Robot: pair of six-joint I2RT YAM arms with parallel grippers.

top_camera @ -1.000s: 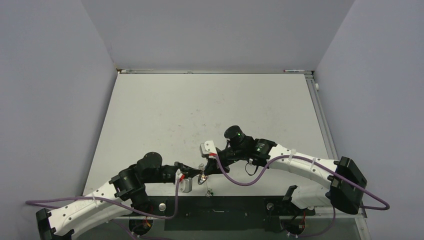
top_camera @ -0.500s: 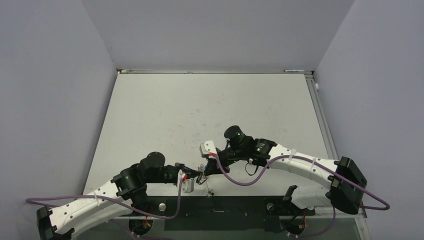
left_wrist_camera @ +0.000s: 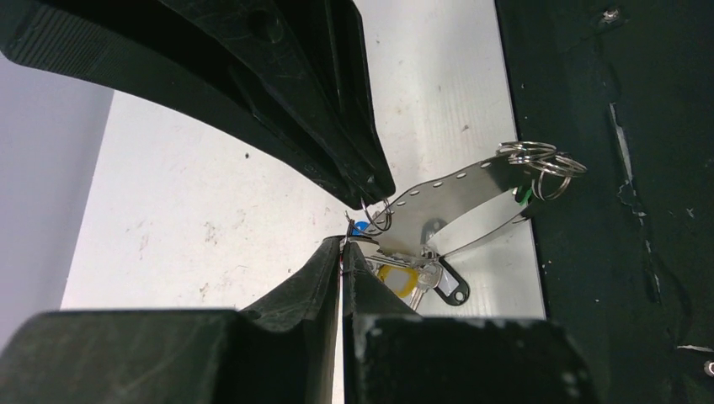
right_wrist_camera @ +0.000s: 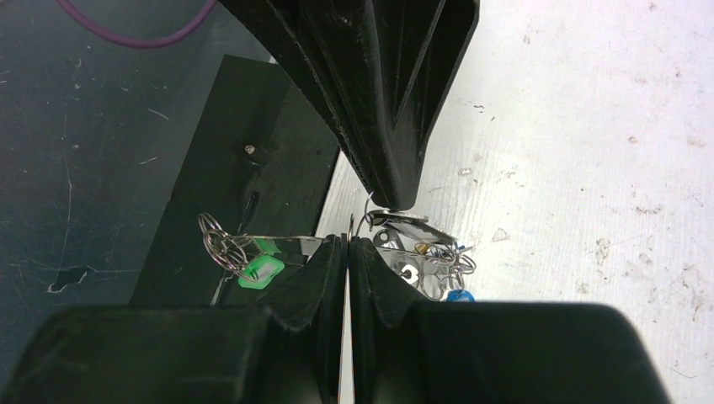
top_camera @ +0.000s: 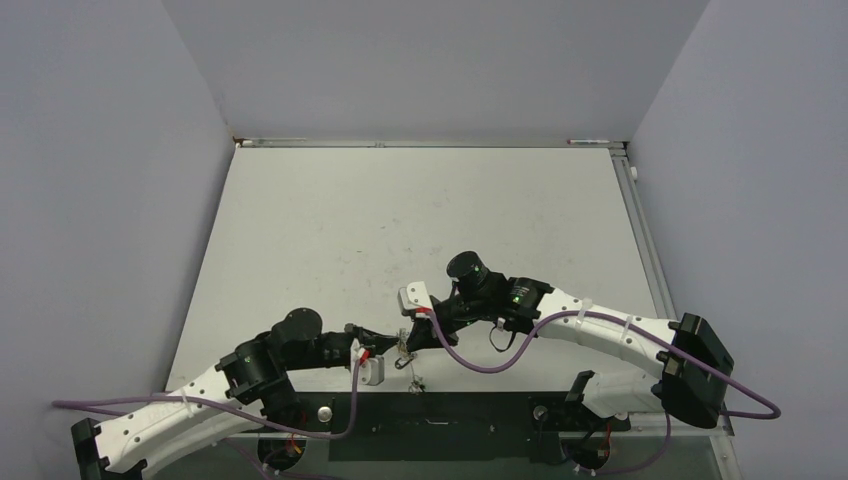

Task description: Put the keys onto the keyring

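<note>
The keys [left_wrist_camera: 459,189] dangle in a bunch just below both claw tips. The left gripper [left_wrist_camera: 343,247] is clenched on a thin wire, seemingly the keyring [left_wrist_camera: 375,225]. The right gripper [right_wrist_camera: 349,242] meets it tip to tip and pinches the same wire.

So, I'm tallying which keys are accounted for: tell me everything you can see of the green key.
The green key shows mostly as a bright green plastic head, glossy. It sits under a shiny flat metal strip, beside a cluster of small silver split rings, over the dark base plate just off the white table. Whether that strip is its blade, I cannot tell. The left gripper and right gripper, both shut, meet away from the head, not touching it.
</note>
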